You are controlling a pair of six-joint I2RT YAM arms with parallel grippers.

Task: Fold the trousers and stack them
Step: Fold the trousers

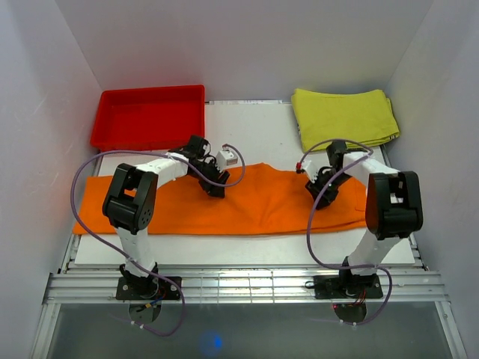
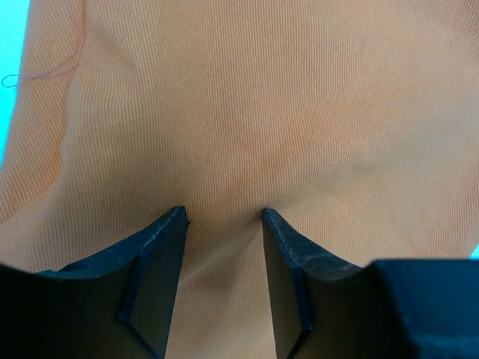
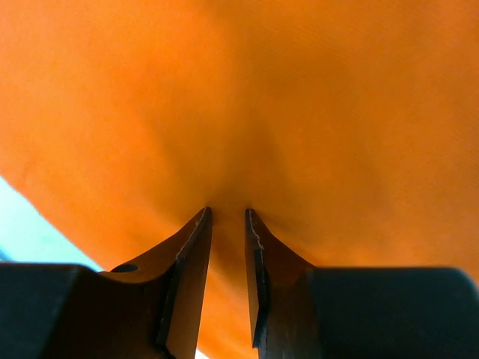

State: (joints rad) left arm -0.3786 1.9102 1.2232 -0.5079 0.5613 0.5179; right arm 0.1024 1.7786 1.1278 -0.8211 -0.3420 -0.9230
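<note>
No text, label, brand, number or sign can be read on anything here.

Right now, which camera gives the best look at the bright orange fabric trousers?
The top external view: it shows the bright orange fabric trousers spread out at nearly full length. Each wrist view shows only a close-up patch of the orange cloth.

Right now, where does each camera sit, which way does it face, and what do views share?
Top external: above and behind the arms, facing down at the table; both arms, left gripper and right gripper show.
Left wrist: on the left wrist, facing down along its fingers at the trousers.
Right wrist: on the right wrist, facing its fingers and the same cloth.
Shared: all three see the trousers.
</note>
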